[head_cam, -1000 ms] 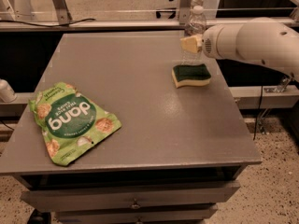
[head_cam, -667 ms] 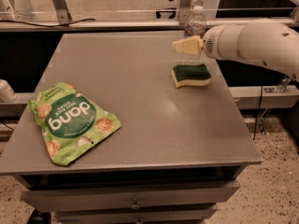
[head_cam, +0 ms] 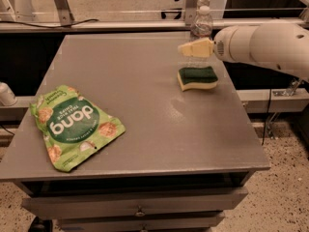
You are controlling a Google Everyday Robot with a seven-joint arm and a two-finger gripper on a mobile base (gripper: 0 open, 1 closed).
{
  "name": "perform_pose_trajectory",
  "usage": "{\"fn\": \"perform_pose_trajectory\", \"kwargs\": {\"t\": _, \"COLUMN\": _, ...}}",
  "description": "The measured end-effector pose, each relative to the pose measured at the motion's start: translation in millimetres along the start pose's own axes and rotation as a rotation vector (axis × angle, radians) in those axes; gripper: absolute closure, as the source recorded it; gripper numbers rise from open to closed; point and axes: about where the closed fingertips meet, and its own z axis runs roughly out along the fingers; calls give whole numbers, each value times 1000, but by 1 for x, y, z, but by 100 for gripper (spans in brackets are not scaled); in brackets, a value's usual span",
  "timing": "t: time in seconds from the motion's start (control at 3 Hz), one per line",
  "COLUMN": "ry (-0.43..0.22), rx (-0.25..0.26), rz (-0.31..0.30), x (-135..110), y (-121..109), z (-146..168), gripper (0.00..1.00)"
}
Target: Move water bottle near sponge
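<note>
The water bottle [head_cam: 202, 23], clear with a white cap, stands upright at the far edge of the grey table [head_cam: 145, 129], right of centre. The sponge [head_cam: 197, 78], dark green over pale yellow, lies flat just in front of it, a short gap away. My gripper [head_cam: 187, 48], cream-coloured on a white arm [head_cam: 263, 45] reaching in from the right, hovers above the table between the bottle and the sponge. It covers the bottle's lower part, so contact with the bottle cannot be made out.
A large green "dang" snack bag [head_cam: 72, 124] lies at the table's front left. A metal rail and frame posts [head_cam: 96, 25] run behind the table's far edge. Drawers [head_cam: 140, 209] sit under the front edge.
My gripper has moved a little to the left, in front of the bottle. The bottle, sponge and snack bag have not moved.
</note>
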Motion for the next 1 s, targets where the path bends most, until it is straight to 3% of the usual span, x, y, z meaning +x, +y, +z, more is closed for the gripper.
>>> {"fn": "perform_pose_trajectory", "kwargs": {"t": 0.33, "ry": -15, "rx": -7, "rz": -2, "x": 0, "y": -9, "z": -10, "gripper": 0}}
{"fn": "perform_pose_trajectory", "kwargs": {"t": 0.67, "ry": -70, "rx": -99, "rz": 50, "x": -7, "y": -23, "z": -33, "gripper": 0}}
{"fn": "perform_pose_trajectory", "kwargs": {"t": 1.0, "ry": -141, "rx": -166, "rz": 22, "x": -18, "y": -54, "z": -84, "gripper": 0}}
